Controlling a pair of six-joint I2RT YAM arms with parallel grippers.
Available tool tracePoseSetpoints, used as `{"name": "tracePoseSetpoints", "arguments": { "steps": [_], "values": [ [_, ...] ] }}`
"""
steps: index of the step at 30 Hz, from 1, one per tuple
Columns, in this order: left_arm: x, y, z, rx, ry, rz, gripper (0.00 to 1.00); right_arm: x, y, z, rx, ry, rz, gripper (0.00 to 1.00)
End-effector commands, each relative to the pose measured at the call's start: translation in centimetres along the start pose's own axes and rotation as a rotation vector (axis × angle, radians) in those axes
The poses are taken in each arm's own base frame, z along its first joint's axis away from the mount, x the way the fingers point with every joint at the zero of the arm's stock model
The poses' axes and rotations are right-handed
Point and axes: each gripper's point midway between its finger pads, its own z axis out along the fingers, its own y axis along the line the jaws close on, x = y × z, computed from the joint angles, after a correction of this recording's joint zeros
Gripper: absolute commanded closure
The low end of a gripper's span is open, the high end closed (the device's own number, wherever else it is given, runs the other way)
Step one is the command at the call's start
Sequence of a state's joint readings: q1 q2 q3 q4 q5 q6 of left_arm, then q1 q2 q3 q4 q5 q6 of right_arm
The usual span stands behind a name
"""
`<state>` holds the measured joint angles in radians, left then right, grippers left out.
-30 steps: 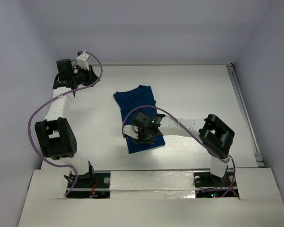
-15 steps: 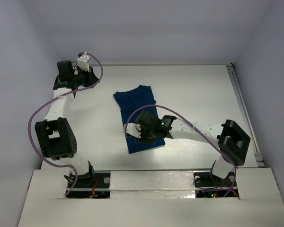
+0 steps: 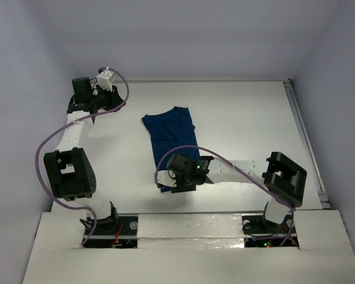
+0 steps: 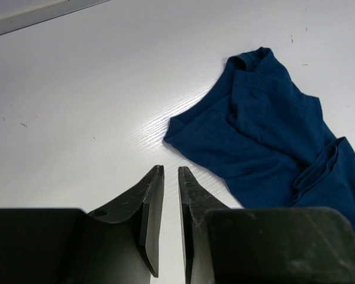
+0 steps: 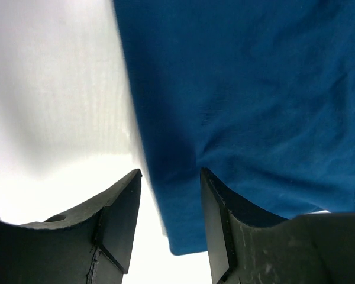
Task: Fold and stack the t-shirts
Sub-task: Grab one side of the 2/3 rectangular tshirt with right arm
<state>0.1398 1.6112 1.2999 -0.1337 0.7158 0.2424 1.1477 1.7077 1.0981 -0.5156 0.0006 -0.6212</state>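
The dark navy t-shirt (image 3: 168, 133) lies folded into a narrow strip in the middle of the white table, running from back left to front right; its chest graphic does not show. My right gripper (image 3: 170, 179) hangs low over the shirt's near left corner. In the right wrist view it is open (image 5: 170, 177), with the shirt's (image 5: 242, 100) left edge and near corner lying between the two fingers and nothing gripped. My left gripper (image 3: 111, 96) stays at the far left of the table, away from the shirt (image 4: 272, 136). Its fingers (image 4: 171, 170) are almost together and hold nothing.
The table's (image 3: 242, 118) back edge meets the wall just behind the left gripper. A metal rail (image 3: 305, 139) runs along the right edge. The right arm's elbow (image 3: 286, 177) sticks up at the front right, with a purple cable looping over the shirt's near end.
My right gripper has slid from the shirt's middle toward its near left corner, and the right elbow has swung out and back. The left arm and the shirt have not moved.
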Motion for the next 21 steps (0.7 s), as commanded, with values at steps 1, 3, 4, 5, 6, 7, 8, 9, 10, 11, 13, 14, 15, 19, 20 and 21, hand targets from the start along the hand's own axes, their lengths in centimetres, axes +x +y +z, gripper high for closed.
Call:
{"name": "tracePoseSetpoints", "arguments": {
  "steps": [1,3,4,5,6,7,8,9,10,11,13,14,15,19,20,21],
  "values": [
    [-1.9,-0.7,-1.4,-0.005,-0.053,0.052,0.86,-0.6,-0.8,1.1,0.031,-0.004,-0.016,0.50],
    [-1.9,-0.7,-1.5,-0.005,-0.052,0.055,0.87,-0.5,-0.3,1.7,0.023,0.007,-0.021,0.50],
    [-1.8,-0.7,-1.5,-0.003,-0.051,0.055,0.87,-0.5,0.0,2.0,0.016,0.013,-0.030,0.50],
    [-1.9,-0.8,-1.5,-0.002,-0.052,0.057,0.87,-0.1,0.2,2.6,0.008,0.033,-0.030,0.50],
    [-2.0,-0.8,-1.6,-0.001,-0.054,0.058,0.87,0.0,0.1,2.9,0.011,0.039,-0.032,0.50],
    [-2.0,-1.0,-1.7,0.002,-0.055,0.059,0.88,0.0,0.1,3.1,0.011,0.043,-0.034,0.50],
    [-2.0,-1.1,-1.8,0.003,-0.058,0.060,0.88,0.3,0.3,3.4,0.005,0.052,-0.035,0.49],
    [-2.1,-1.2,-1.8,0.007,-0.060,0.061,0.89,0.1,0.3,3.4,0.003,0.049,-0.035,0.49],
    [-2.2,-1.3,-1.9,0.009,-0.065,0.063,0.90,0.1,0.2,3.5,0.000,0.053,-0.038,0.49],
    [-2.1,-1.3,-1.9,0.011,-0.063,0.061,0.91,-0.3,0.4,3.4,-0.002,0.047,-0.044,0.49],
    [-2.0,-1.3,-1.8,0.010,-0.063,0.061,0.91,-0.4,0.5,3.4,-0.008,0.047,-0.044,0.49],
    [-2.1,-1.2,-1.8,0.011,-0.063,0.063,0.91,-0.5,0.4,3.5,-0.007,0.044,-0.044,0.49],
    [-2.0,-1.2,-1.7,0.013,-0.062,0.060,0.91,-0.5,0.6,3.6,-0.016,0.040,-0.042,0.49],
    [-1.4,-1.0,-1.0,0.027,-0.045,0.045,0.91,0.5,1.6,4.6,-0.054,0.075,-0.036,0.53],
    [-1.3,-0.9,-0.9,0.028,-0.043,0.043,0.91,0.7,1.7,4.7,-0.057,0.080,-0.035,0.54],
    [-1.1,-0.8,-0.8,0.030,-0.041,0.041,0.91,0.9,1.9,4.9,-0.065,0.087,-0.033,0.56]
  ]
}}
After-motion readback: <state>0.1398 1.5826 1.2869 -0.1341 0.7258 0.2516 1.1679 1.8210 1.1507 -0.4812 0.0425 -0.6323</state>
